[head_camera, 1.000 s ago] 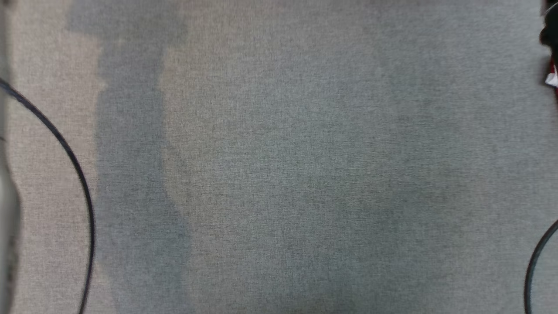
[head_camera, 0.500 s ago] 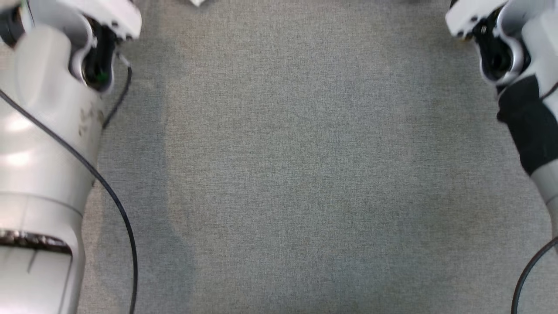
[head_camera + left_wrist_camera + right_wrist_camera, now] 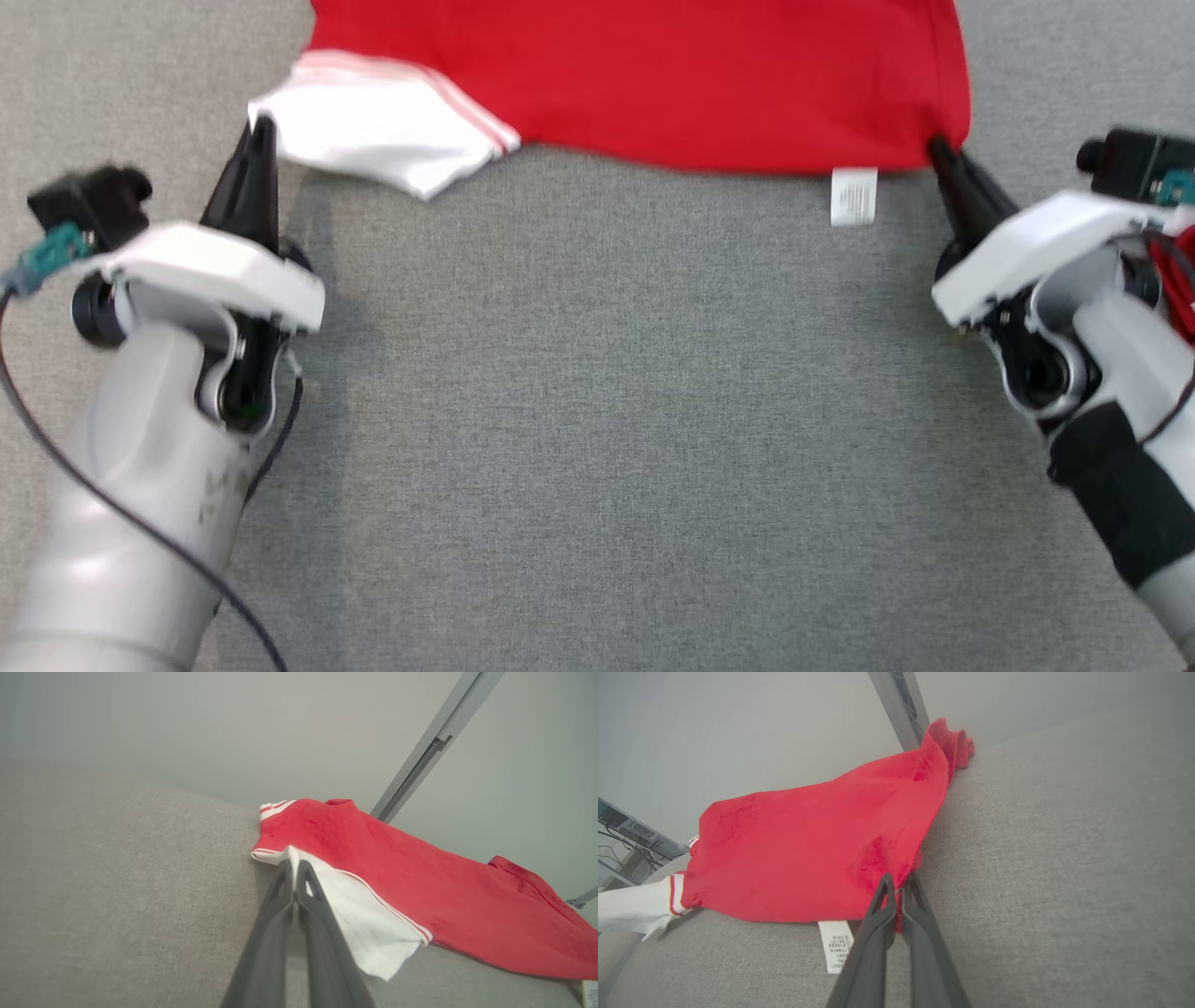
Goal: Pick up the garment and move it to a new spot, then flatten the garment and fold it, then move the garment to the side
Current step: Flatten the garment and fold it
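The garment (image 3: pixel 653 75) is a red shirt with a white, red-striped sleeve (image 3: pixel 373 131), spread along the far part of the grey surface. My left gripper (image 3: pixel 261 126) is shut on the sleeve's edge, where its tips (image 3: pixel 294 863) meet on the white cloth (image 3: pixel 359 910). My right gripper (image 3: pixel 934 145) is shut on the near right corner of the red hem. In the right wrist view the closed fingers (image 3: pixel 899 879) pinch the red fabric (image 3: pixel 808 849). A white label (image 3: pixel 853 196) hangs from the near hem.
A grey fabric-covered surface (image 3: pixel 597 420) stretches between my two arms. A dark cable (image 3: pixel 93 485) trails along my left forearm. A metal post (image 3: pixel 434 742) rises behind the garment before a pale wall. Electronics stand at the far left (image 3: pixel 626 830).
The head camera has moved: the view earlier held bare grey surface and cables, then my forearms, and now holds both grippers at the garment's near edge.
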You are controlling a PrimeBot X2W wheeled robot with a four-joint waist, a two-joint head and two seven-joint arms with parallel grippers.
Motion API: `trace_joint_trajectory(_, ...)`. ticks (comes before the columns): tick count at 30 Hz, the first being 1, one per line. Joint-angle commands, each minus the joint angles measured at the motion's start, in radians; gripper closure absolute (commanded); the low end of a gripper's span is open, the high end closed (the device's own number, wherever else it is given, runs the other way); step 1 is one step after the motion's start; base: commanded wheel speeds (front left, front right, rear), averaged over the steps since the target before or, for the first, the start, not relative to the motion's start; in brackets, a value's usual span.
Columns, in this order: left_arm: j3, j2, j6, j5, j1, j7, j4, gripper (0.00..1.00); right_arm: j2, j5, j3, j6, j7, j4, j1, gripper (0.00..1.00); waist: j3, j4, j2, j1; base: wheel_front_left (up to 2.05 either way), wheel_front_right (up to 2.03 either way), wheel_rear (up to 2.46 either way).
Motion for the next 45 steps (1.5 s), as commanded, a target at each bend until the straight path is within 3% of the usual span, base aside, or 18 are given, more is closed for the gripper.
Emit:
trace_joint_trajectory(1,0.01,0.022,0.008,0.002,0.068,-0.008,-0.047,1.0,-0.018,0.02,0.007,0.001,-0.017,-0.031,0.057,1.0,-0.035,-0.003,0.0,0.0,0.0,0.0,0.0)
trace_joint_trajectory(7,0.007,0.085,0.091,0.026,0.346,0.001,-0.328,1.0,-0.05,0.085,0.007,0.0,-0.062,-0.137,0.256,1.0,-0.115,0.0,0.0,0.0,0.0,0.0,0.0)
trace_joint_trajectory(11,0.008,0.147,0.187,0.021,0.564,0.064,-0.576,1.0,-0.056,0.116,-0.016,0.001,-0.088,-0.205,0.409,1.0,-0.179,0.005,0.0,0.0,0.0,0.0,0.0)
trace_joint_trajectory(12,0.008,0.147,0.187,0.021,0.564,0.064,-0.576,1.0,-0.056,0.116,-0.016,0.001,-0.088,-0.205,0.409,1.0,-0.179,0.005,0.0,0.0,0.0,0.0,0.0)
trace_joint_trajectory(19,0.023,0.219,0.34,-0.01,0.849,0.178,-0.894,1.0,-0.065,0.083,-0.05,0.0,-0.102,-0.257,0.587,1.0,-0.249,0.003,0.0,0.0,0.0,0.0,0.0)
trace_joint_trajectory(25,0.021,0.24,0.432,-0.032,1.024,0.235,-1.055,1.0,-0.049,0.046,-0.105,0.0,-0.086,-0.27,0.714,1.0,-0.292,0.023,0.0,0.0,0.0,0.0,0.0)
trace_joint_trajectory(33,-0.018,0.246,0.475,-0.061,1.15,0.298,-1.125,1.0,-0.032,-0.018,-0.212,0.0,-0.021,-0.319,0.86,1.0,-0.326,0.05,0.0,0.0,0.0,0.0,0.0)
trace_joint_trajectory(45,-0.038,0.294,0.464,-0.082,1.168,0.376,-1.159,1.0,0.039,-0.19,-0.443,0.0,0.178,-0.506,1.022,1.0,-0.314,0.055,0.0,0.0,0.0,0.0,0.0)
